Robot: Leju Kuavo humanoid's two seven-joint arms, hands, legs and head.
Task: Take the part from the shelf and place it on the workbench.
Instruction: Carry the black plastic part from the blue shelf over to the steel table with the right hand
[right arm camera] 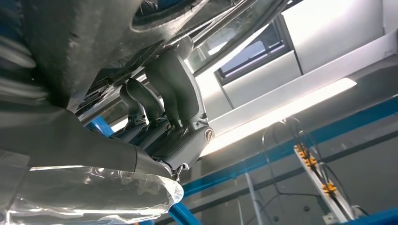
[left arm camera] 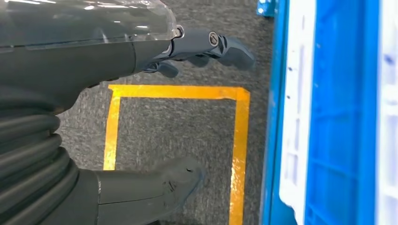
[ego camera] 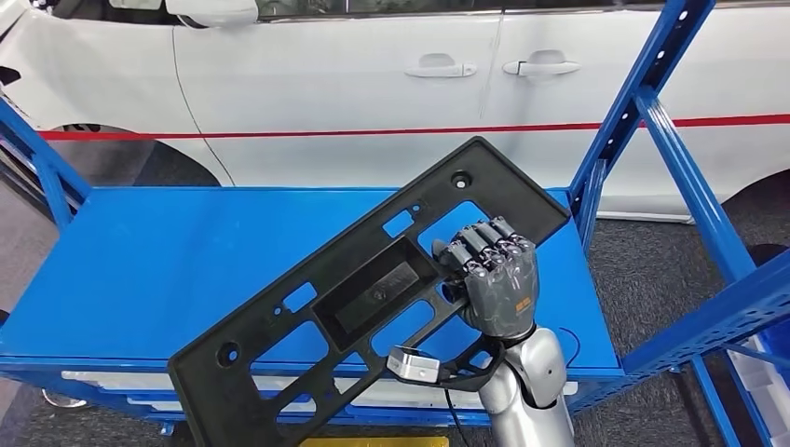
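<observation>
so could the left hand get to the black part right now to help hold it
Probably not at once. The left hand hangs low over the floor by the yellow tape, open and empty, while the right hand grips the black part above the blue shelf. It must rise first.

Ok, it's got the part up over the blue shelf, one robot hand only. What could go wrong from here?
1. The right robot hand grips the long black part near one end, tilted; the unsupported low end overhangs the blue shelf edge and could twist out of the grip.
2. The raised end sits close to the blue upright; swinging it out may clip the frame.
3. The left robot hand hangs open near the floor, giving no support.
</observation>
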